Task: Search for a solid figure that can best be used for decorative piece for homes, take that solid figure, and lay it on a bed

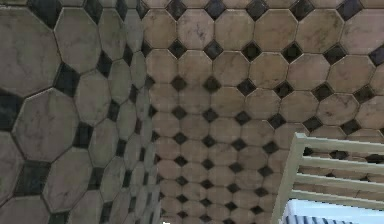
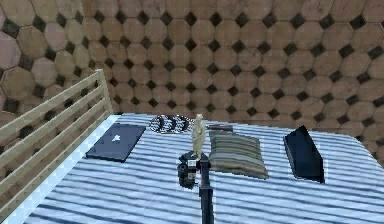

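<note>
1 pale figure [image 2: 199, 132] stands upright at the end effector [image 2: 190, 166], over the bed [image 2: 110, 190], between laptop [image 2: 117, 142] and pillow [image 2: 238, 153]. Cannot tell whether it is held or resting. Judgement: search and pickup done; laying down and letting go left.

Slim pale figure [image 2: 199, 133] stands upright; seemingly held in the gripper over the striped, wooden-railed bed [image 2: 80, 190].

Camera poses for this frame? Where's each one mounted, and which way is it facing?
Forward view: on the robot, facing ahead and slightly down at a tiled wall corner and a bed rail.
Arm side view: on the body, facing sideways over the striped bed; arm and end effector rise from the bottom edge.
Shared: tiled wall, probably the same bed rail.
</note>
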